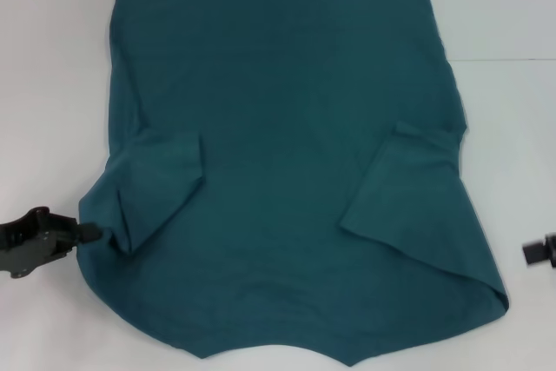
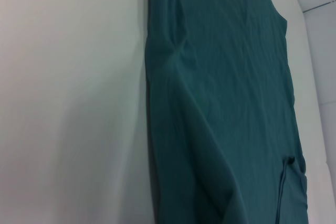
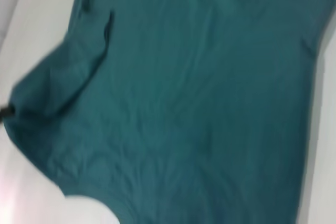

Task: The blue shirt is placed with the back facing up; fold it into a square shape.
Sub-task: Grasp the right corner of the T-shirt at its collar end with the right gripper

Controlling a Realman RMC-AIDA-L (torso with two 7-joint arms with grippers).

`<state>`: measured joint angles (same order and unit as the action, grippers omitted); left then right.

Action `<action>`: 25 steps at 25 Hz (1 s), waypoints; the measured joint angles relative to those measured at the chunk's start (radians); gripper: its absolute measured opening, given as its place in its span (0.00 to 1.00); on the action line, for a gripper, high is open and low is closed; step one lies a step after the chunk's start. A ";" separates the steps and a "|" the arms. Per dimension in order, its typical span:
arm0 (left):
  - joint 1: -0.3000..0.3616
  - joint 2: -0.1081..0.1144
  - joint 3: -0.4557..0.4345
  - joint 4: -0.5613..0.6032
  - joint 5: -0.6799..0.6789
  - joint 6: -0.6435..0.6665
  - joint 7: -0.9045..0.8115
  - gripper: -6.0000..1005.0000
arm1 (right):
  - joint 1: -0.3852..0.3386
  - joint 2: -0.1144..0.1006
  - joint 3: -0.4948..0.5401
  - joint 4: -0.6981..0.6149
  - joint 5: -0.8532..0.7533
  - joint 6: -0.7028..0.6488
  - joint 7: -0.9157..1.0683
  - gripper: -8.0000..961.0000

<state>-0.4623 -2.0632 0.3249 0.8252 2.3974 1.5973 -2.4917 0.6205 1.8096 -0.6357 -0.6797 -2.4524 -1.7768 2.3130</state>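
L gripper (image 1: 89,232) low at table's (image 1: 52,58) near-left, fingers pinched on blue shirt's (image 1: 287,110) folded-in sleeve edge. R gripper (image 1: 540,252) barely in at right edge, off cloth; jaws: can't tell. Shirt flat, plain side up. R wrist view shows collar notch.

No readable lettering, label or number anywhere on the blue shirt (image 1: 287,128).

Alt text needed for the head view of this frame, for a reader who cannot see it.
A large dark teal-blue short-sleeved cotton shirt lies plain side up on a white table, both sleeves folded inward. The left gripper meets the shirt's left edge at the sleeve fold; the right gripper sits at the right edge, apart from the cloth.
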 joint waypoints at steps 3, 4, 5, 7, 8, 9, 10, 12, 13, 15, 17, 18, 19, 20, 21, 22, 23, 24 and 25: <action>-0.001 0.000 0.000 0.000 0.000 -0.004 -0.001 0.06 | 0.000 0.020 -0.022 -0.001 -0.024 0.022 -0.051 0.85; -0.002 0.000 0.000 0.000 0.000 -0.005 -0.002 0.06 | 0.001 0.029 -0.023 -0.001 -0.032 0.036 -0.061 0.85; -0.002 0.000 0.001 0.000 0.000 -0.006 -0.002 0.06 | 0.003 0.036 -0.024 -0.001 -0.038 0.046 -0.067 0.85; -0.004 0.000 0.001 -0.001 0.000 -0.006 -0.002 0.06 | 0.008 0.050 -0.026 -0.001 -0.058 0.068 -0.074 0.85; -0.005 0.000 0.002 -0.001 0.000 -0.006 -0.002 0.06 | 0.011 0.054 -0.027 -0.001 -0.066 0.074 -0.076 0.85; -0.005 0.000 0.002 -0.001 0.000 -0.006 -0.002 0.06 | 0.013 0.060 -0.029 0.000 -0.074 0.080 -0.078 0.85; -0.005 0.000 0.002 -0.003 0.000 -0.007 -0.002 0.06 | 0.015 0.064 -0.032 0.000 -0.080 0.085 -0.080 0.85; -0.005 0.000 0.002 -0.009 0.000 -0.013 -0.002 0.06 | 0.018 0.073 -0.041 0.001 -0.083 0.094 -0.083 0.85; -0.006 0.000 0.002 -0.018 0.000 -0.021 -0.002 0.06 | 0.019 0.076 -0.046 0.002 -0.083 0.097 -0.084 0.85; -0.006 0.001 0.002 -0.022 0.000 -0.024 -0.001 0.06 | 0.020 0.083 -0.059 0.005 -0.083 0.110 -0.085 0.85; -0.006 0.001 0.002 -0.026 0.000 -0.026 0.000 0.06 | 0.021 0.089 -0.067 0.006 -0.084 0.117 -0.085 0.85; -0.006 0.001 0.002 -0.026 0.001 -0.026 0.001 0.06 | 0.021 0.091 -0.069 0.006 -0.084 0.118 -0.085 0.85; -0.006 0.001 0.002 -0.026 0.001 -0.027 0.001 0.06 | 0.022 0.093 -0.071 0.006 -0.084 0.119 -0.085 0.85; -0.006 0.001 0.002 -0.027 0.001 -0.027 0.001 0.06 | 0.023 0.097 -0.073 0.006 -0.086 0.123 -0.084 0.85; -0.006 0.001 0.002 -0.027 0.001 -0.027 0.001 0.06 | 0.023 0.099 -0.074 0.006 -0.088 0.126 -0.082 0.85; -0.006 0.001 0.002 -0.028 0.001 -0.027 0.001 0.06 | 0.024 0.101 -0.075 0.006 -0.091 0.128 -0.081 0.85; -0.006 0.002 0.002 -0.028 0.001 -0.027 0.001 0.06 | 0.025 0.104 -0.076 0.006 -0.096 0.133 -0.077 0.84; -0.006 0.002 0.002 -0.028 0.001 -0.027 0.001 0.06 | 0.025 0.104 -0.076 0.006 -0.096 0.133 -0.077 0.84; -0.006 0.002 0.002 -0.028 0.001 -0.027 0.000 0.06 | 0.025 0.104 -0.077 0.006 -0.096 0.134 -0.076 0.84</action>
<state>-0.4679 -2.0616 0.3268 0.7976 2.3982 1.5704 -2.4912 0.6453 1.9138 -0.7131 -0.6734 -2.5487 -1.6425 2.2371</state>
